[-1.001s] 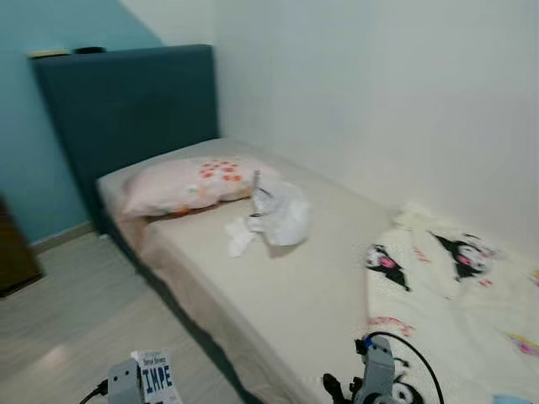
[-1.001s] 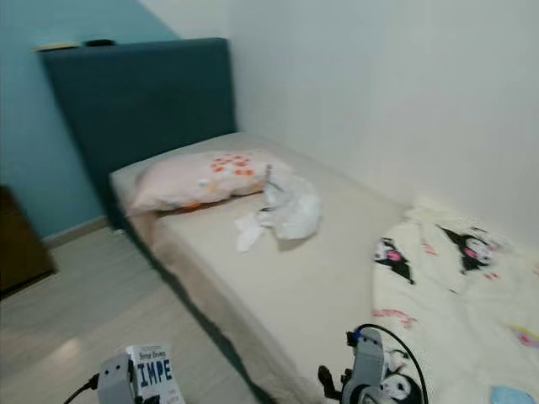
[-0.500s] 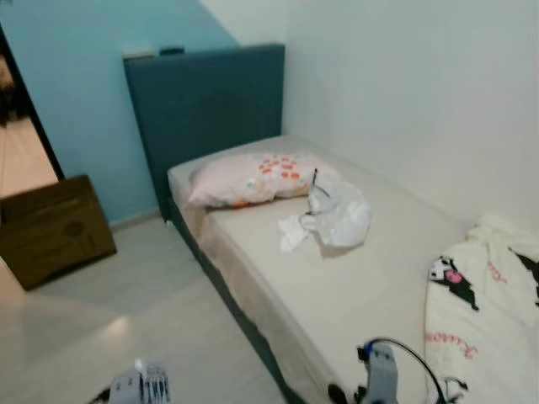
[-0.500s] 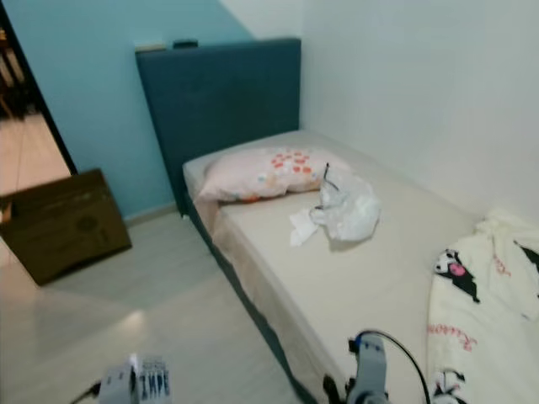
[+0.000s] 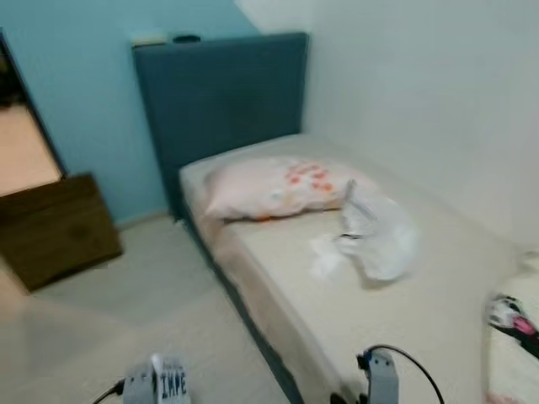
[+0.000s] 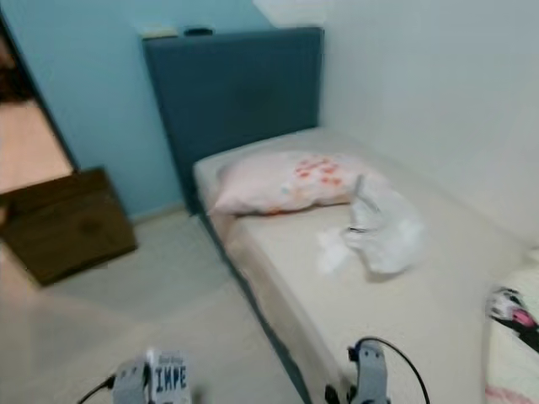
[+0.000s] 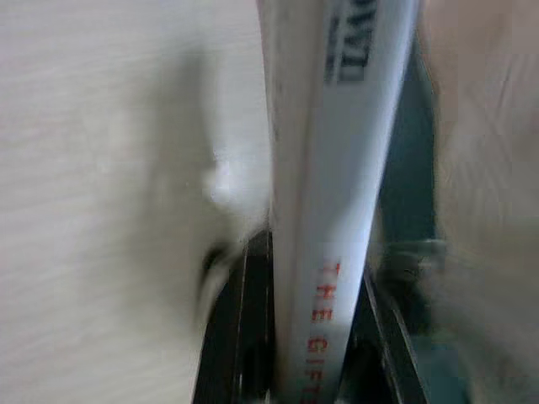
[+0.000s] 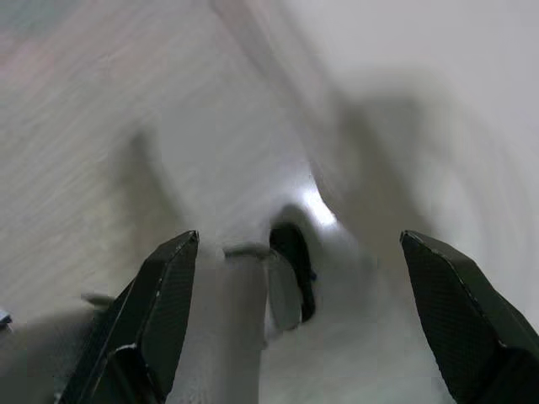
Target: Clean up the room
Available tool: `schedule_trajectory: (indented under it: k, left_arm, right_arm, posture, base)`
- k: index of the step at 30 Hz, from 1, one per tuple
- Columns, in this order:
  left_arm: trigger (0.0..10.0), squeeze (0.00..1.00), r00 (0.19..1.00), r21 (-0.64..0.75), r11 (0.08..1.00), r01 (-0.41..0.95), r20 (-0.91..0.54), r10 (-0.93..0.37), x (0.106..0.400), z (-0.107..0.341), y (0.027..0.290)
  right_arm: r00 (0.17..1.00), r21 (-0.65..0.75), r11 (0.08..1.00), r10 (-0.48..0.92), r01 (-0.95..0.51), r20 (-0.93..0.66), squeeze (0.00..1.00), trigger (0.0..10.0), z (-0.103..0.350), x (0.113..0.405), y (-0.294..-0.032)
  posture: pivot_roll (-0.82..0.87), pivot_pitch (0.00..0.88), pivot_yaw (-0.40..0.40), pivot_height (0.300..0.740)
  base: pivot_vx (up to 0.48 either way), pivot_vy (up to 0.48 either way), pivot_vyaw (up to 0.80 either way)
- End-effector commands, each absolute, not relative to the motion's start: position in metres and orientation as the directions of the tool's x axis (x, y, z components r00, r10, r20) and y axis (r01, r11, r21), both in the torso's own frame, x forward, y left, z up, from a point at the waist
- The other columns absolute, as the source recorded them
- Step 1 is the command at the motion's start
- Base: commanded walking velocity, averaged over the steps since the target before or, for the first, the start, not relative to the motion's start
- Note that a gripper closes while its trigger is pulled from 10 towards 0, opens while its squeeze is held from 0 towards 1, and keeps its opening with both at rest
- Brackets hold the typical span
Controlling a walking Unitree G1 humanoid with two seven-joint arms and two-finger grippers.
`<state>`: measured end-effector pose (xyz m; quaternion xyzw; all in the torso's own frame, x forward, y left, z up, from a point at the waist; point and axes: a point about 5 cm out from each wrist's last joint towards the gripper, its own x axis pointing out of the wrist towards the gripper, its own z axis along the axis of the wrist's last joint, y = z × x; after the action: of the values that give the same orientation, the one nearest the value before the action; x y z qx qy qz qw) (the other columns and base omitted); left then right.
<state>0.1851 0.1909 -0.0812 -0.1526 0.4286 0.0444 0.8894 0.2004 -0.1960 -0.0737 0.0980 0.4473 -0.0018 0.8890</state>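
Pale wood-look flooring (image 5: 101,311) runs up to a turquoise wall (image 5: 76,76), and the head views are soft with blur. At the far left a doorway (image 5: 21,126) opens onto a warmer-lit space, and just beside it a brown cardboard box (image 5: 55,227) stands on the floor against the turquoise wall.

Low in the head views, left of centre, the left gripper (image 7: 307,337) is pinched on a white book (image 5: 171,385), held upright over the floor. The wrist view shows the book's spine (image 7: 337,168) wedged between the two black fingers (image 7: 244,328), with red lettering along it.

Further right stands a bed (image 5: 438,295) with a dark blue headboard (image 5: 223,93), its long side against a white wall (image 5: 421,101). A pink pillow (image 5: 274,187) with orange spots lies at the head end. Just beside it on the bare mattress lies a crumpled white plastic bag (image 5: 379,240), with a smaller white scrap (image 5: 324,252) touching its left edge. At the right edge a cream blanket (image 5: 514,337) with a black-and-pink cartoon print covers the foot end.

The right gripper (image 8: 303,311) hangs low by the bed's near edge, its fingers (image 8: 160,311) spread wide over a pale, blurred surface, holding nothing.
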Motion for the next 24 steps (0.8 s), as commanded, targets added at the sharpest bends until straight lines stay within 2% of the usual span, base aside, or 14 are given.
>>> schedule_trajectory:
  k: [1, 5, 12, 18, 24]
  left_arm:
    - [10.0, 0.0, 0.594, -0.213, 0.952, -0.22, -0.804, -0.043, 0.174, -0.0861, 0.196]
    - [10.0, 0.0, 0.592, -0.212, 0.953, -0.216, -0.805, -0.045, 0.1737, -0.0862, 0.1961]
    - [10.0, 0.0, 0.591, -0.214, 0.953, -0.214, -0.805, -0.048, 0.1736, -0.0863, 0.1958]
    - [10.0, 0.0, 0.59, -0.213, 0.954, -0.211, -0.806, -0.049, 0.1731, -0.0866, 0.1954]
    - [10.0, 0.0, 0.591, -0.212, 0.954, -0.212, -0.805, -0.048, 0.1735, -0.0864, 0.1955]
  right_arm:
    - [0.605, 0.175, 0.981, 0.086, 0.09, -0.792, 0.0, 10.0, -0.0733, 0.2021, -0.1925]
    - [0.601, 0.161, 0.985, 0.093, 0.061, -0.794, 0.0, 10.0, -0.0732, 0.2021, -0.1925]
    - [0.593, 0.164, 0.985, 0.1, 0.056, -0.799, 0.0, 10.0, -0.0742, 0.2005, -0.1916]
    - [0.593, 0.167, 0.984, 0.095, 0.068, -0.799, 0.0, 10.0, -0.0752, 0.1989, -0.1909]
    - [0.592, 0.172, 0.984, 0.116, 0.04, -0.798, 0.0, 10.0, -0.0754, 0.1984, -0.1889]
  posture:
    - [0.0, 0.0, -0.032, 0.708]
    - [0.0, 0.0, -0.031, 0.708]
    - [0.0, 0.0, -0.03, 0.708]
    - [0.0, 0.0, -0.03, 0.708]
    - [0.0, 0.0, -0.031, 0.708]
  base:
    - [0.48, 0.0, 0.0]
    - [0.48, 0.0, 0.0]
    - [0.48, 0.0, 0.79]
    - [0.48, 0.0, 0.0]
    - [0.48, 0.0, 0.78]
